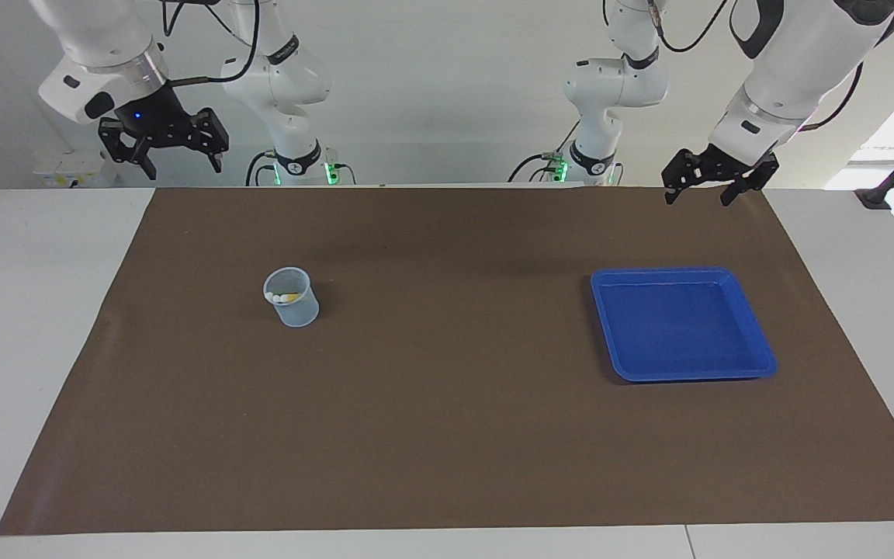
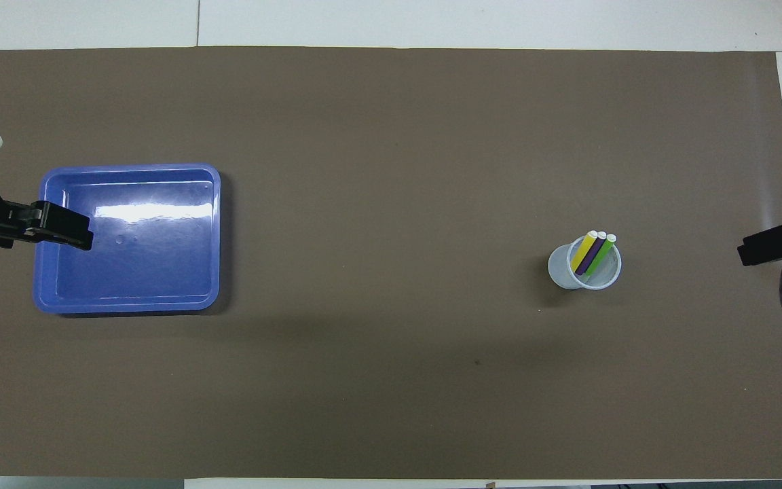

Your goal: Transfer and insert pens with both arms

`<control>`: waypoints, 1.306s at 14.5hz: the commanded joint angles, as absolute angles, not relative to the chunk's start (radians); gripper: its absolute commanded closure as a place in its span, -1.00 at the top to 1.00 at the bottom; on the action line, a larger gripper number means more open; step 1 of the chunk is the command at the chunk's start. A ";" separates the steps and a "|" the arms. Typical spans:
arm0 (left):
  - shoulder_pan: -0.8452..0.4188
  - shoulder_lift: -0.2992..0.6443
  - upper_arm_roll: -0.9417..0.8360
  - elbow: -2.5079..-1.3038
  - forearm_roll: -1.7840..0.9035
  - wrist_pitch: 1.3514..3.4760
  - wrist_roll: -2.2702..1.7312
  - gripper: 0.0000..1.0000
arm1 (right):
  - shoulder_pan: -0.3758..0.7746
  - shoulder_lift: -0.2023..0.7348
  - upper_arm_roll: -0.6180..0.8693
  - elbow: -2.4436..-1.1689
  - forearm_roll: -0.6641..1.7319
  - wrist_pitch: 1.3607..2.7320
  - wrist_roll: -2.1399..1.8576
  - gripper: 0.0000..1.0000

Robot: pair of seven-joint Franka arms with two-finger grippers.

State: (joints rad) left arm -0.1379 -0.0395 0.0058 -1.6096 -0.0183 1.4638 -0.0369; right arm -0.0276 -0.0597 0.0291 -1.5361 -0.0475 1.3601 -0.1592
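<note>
The three pens, yellow, purple and green, stand leaning together in a clear plastic cup, pale ends up. In the facing view only their pale tips show inside the cup. My right gripper is open and empty, raised high at its own end of the table. My left gripper is open and empty, raised above the tray's end. Neither touches anything.
An empty blue tray lies on the brown mat toward the left arm's end; it also shows in the overhead view. Two slimmer white arms with green-lit bases stand at the robots' end.
</note>
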 commanded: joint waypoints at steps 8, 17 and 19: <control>-0.132 -0.055 0.003 -1.611 -0.012 1.468 -0.075 1.00 | -0.026 -0.038 -0.009 -1.523 -0.049 1.345 -0.138 1.00; -0.121 -0.015 -0.002 -1.588 -0.017 1.439 -0.080 1.00 | -0.025 -0.032 -0.020 -1.520 -0.023 1.361 -0.112 1.00; -0.106 -0.015 -0.009 -1.578 -0.015 1.434 -0.080 1.00 | -0.025 -0.031 -0.020 -1.520 -0.023 1.364 -0.110 1.00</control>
